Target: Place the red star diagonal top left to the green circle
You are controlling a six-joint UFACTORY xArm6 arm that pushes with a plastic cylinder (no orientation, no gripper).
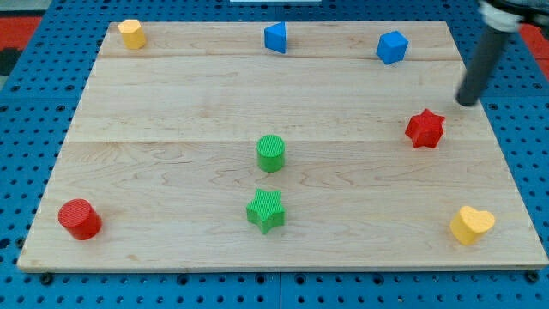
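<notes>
Red star [425,128] sits at the right middle of the frame on the pale wooden board [171,103], well apart from the green circle [270,153], which stands near the centre. My tip [466,102] is down just up and to the right of the red star, close but not touching it; being a bare rod, it has no claw to spread or pinch. Between star and circle the wood lies open. A green star [266,210] rests just below the green circle. Two blue blocks [275,38] [391,46] line the upper edge, with a yellow block [131,33] in the upper left corner; their exact shapes are hard to make out. A red cylinder [80,218] occupies the lower left, a yellow heart [472,225] the lower right. The rod's upper part is cut off by the frame's top right corner.
</notes>
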